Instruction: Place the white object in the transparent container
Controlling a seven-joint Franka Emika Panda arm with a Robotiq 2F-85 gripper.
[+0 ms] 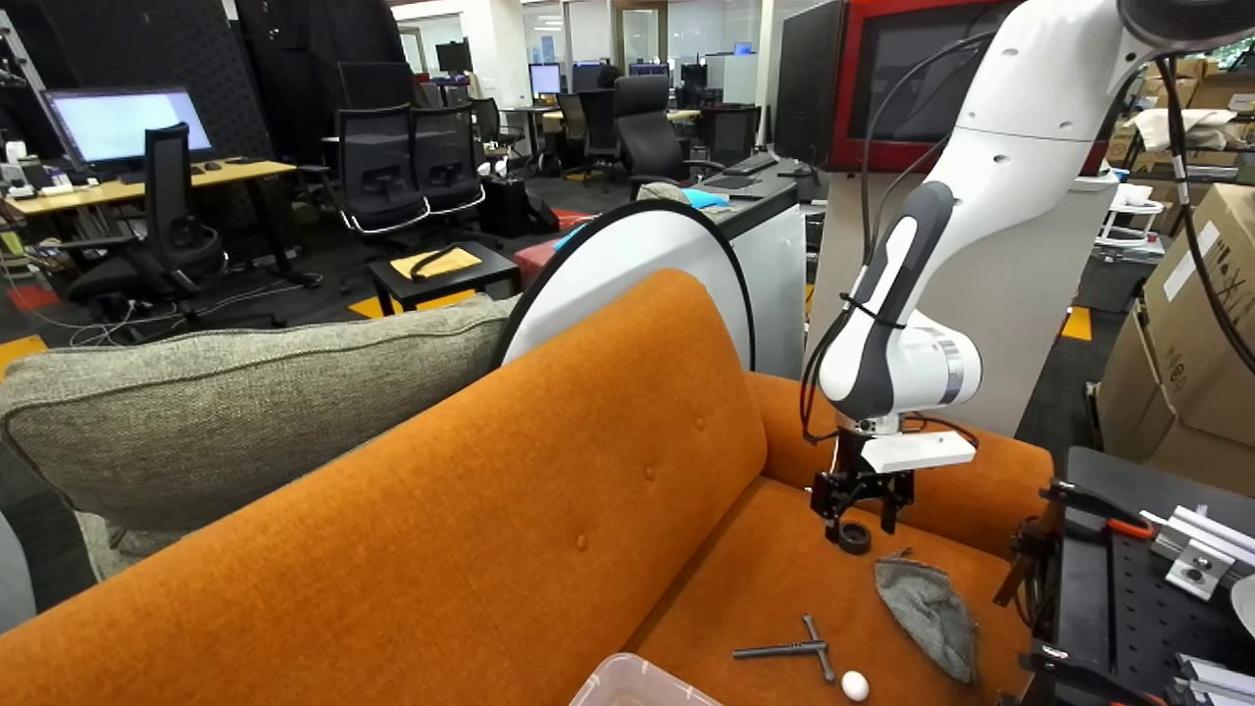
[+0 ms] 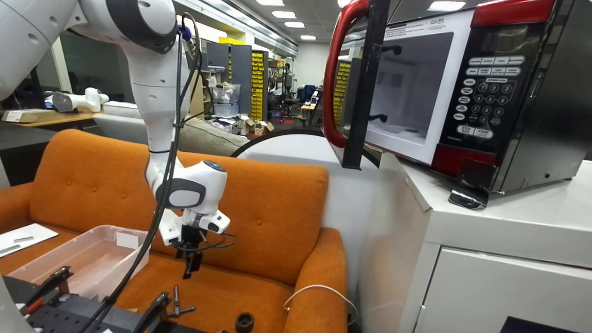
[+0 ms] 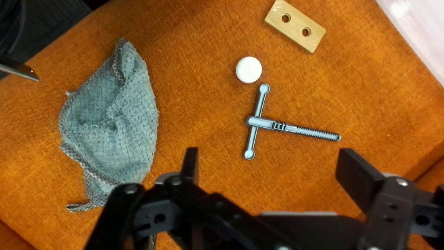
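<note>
Microwave keypad, in an ext. view: nos. 1–9 & 0, blurry; btn. labels, frame print illegible.

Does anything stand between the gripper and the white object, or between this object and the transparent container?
In the wrist view, the T-shaped tool lies flat between the open gripper and the white object. From there, only the wall of the transparent container stands in the way; the tan block lies beside that path.

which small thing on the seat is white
The round object near one end of the T-shaped tool; the tool and cloth look greyish, the block tan, the ring dark.
</note>
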